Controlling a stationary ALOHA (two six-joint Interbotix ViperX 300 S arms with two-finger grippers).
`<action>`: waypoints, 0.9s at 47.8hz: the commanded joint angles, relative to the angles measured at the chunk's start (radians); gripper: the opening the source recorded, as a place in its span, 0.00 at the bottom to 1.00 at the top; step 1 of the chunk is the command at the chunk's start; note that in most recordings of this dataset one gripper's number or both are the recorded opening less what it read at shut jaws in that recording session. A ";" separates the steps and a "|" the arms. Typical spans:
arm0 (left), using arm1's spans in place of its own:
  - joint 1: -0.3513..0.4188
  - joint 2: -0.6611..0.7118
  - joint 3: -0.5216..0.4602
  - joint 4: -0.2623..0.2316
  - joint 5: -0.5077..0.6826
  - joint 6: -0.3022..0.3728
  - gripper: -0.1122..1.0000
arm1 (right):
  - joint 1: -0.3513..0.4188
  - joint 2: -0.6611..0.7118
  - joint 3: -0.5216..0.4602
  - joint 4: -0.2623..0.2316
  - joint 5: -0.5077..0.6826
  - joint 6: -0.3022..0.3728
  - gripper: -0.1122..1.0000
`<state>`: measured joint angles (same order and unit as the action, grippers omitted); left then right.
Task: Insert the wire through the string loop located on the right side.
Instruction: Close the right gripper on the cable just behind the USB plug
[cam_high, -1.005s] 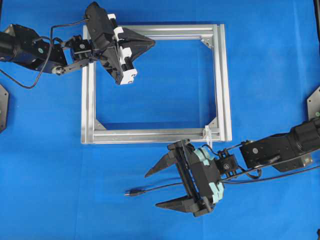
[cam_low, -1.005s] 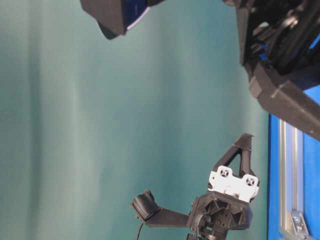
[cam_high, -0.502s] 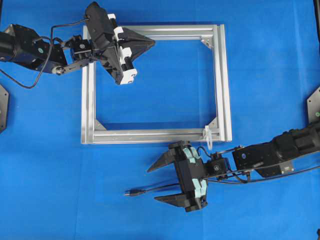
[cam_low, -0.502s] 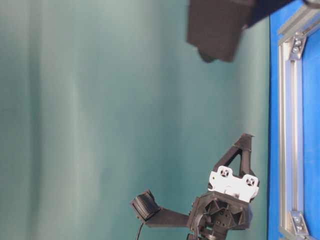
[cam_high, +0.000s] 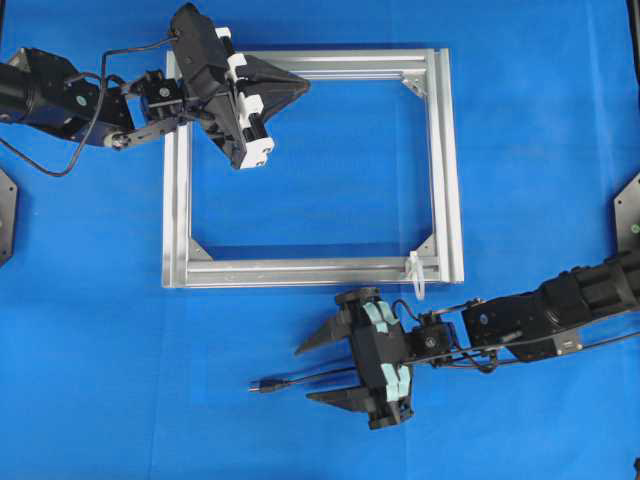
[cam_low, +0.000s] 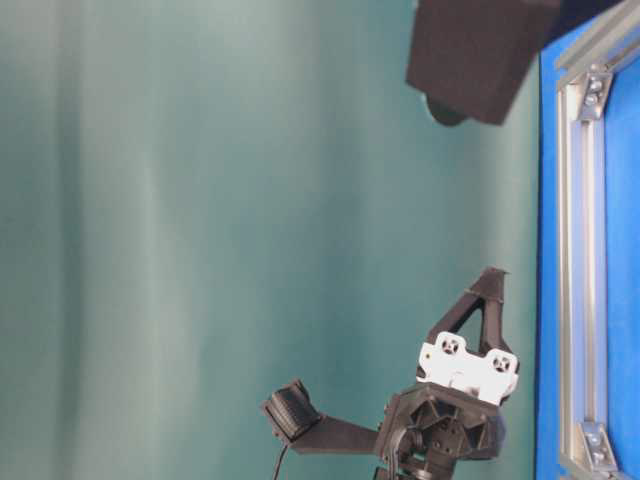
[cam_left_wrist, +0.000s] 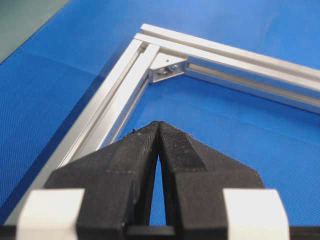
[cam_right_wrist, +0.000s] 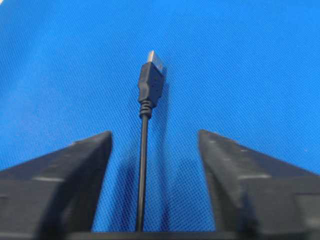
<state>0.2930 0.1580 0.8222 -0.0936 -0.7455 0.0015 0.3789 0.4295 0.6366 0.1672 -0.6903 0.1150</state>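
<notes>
wire between the spread fingers of the right pincer

the wire (cam_high: 300, 379) is laid on the blue worktop (cam_high: 540, 130), below the lower bar of the silver frame (cam_high: 445, 170) in the overhead view. its small dark plug (cam_right_wrist: 151, 82) with the short metallic tip is pointed to the left in that view and is seen free on the cloth, ahead of the fingertips.

the right pincer (cam_high: 314, 372) is placed over the wire, with one finger on each side of it. in the right wrist view the two dark fingers (cam_right_wrist: 75, 165) are kept apart and the thin cable is seen running up the middle of the gap, touched by neither of them. the pincer is therefore spread and nothing is pinched by it.

the string loop (cam_high: 415, 275) is found on the lower bar of the frame, near the lower right corner, as a small white tie standing across the bar. it is located above and to the right of the right pincer, and it is well apart from the plug.

the left pincer (cam_left_wrist: 159, 127) is held above the upper left part of the frame. its fingers are pressed together at the tips, and nothing is seen between them. one corner bracket (cam_left_wrist: 167, 68) of the frame is visible just ahead of it in the left wrist view.

in the table-level view only the left arm and a part of the frame are shown clearly.
</notes>
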 joint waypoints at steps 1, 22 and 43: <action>0.003 -0.032 -0.006 0.003 -0.005 0.002 0.10 | 0.003 -0.012 -0.017 0.002 -0.003 -0.003 0.47; 0.003 -0.032 -0.006 0.003 -0.003 0.003 0.10 | 0.006 -0.012 -0.011 -0.005 -0.026 -0.006 0.08; 0.003 -0.032 -0.009 0.003 -0.003 0.003 0.10 | 0.012 -0.104 0.026 -0.006 -0.017 -0.009 0.08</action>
<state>0.2930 0.1580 0.8222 -0.0936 -0.7440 0.0031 0.3866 0.3973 0.6550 0.1641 -0.7041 0.1089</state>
